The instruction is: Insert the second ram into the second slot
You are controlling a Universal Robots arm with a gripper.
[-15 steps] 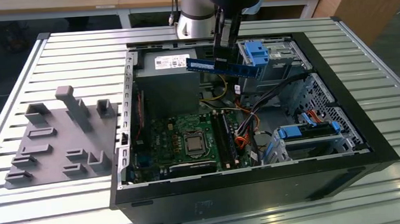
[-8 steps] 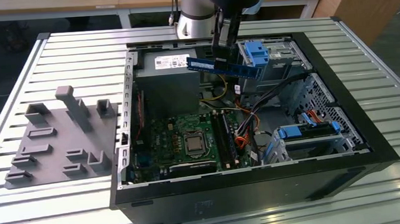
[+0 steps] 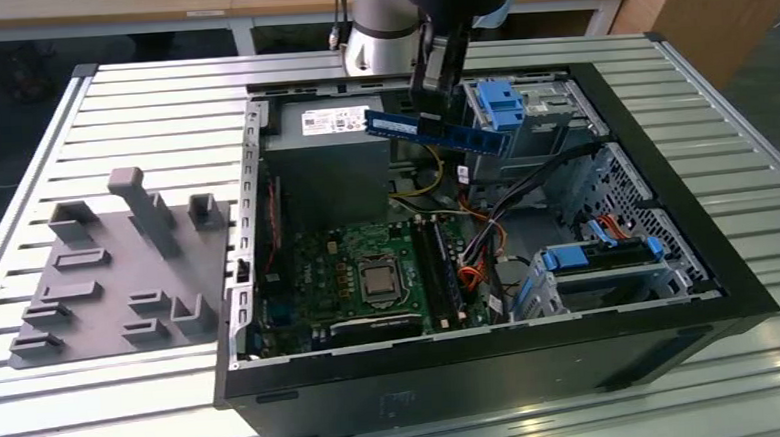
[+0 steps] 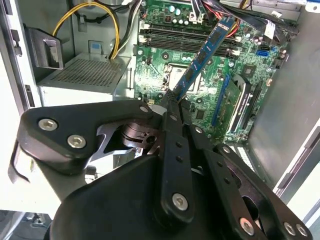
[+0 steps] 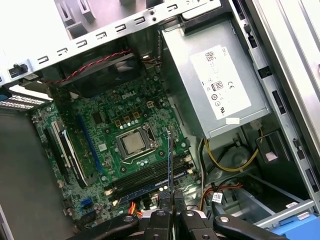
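Note:
My gripper [image 3: 427,111] hangs over the back of the open computer case [image 3: 661,294] and is shut on the second ram [image 3: 440,133], a thin dark-blue stick with a white label, held level above the case. In the second wrist view the ram [image 4: 205,50] juts from the closed fingertips of the gripper [image 4: 172,97] toward the motherboard. In the first wrist view the ram [image 5: 170,160] appears edge-on above the gripper [image 5: 172,195], over the row of long memory slots [image 5: 150,177]. These slots [image 3: 436,266] lie well below the stick, beside the processor socket [image 3: 373,277]. One slot seems to hold a blue stick.
A grey power supply [image 3: 325,122] fills the case's back corner, with yellow wires [image 4: 90,20] beside it. Bright blue drive-bay latches [image 3: 498,103] stand close to the gripper; another [image 3: 606,257] sits lower down. Loose cables [image 3: 498,233] run near the slots. A grey parts holder [image 3: 112,263] lies outside the case.

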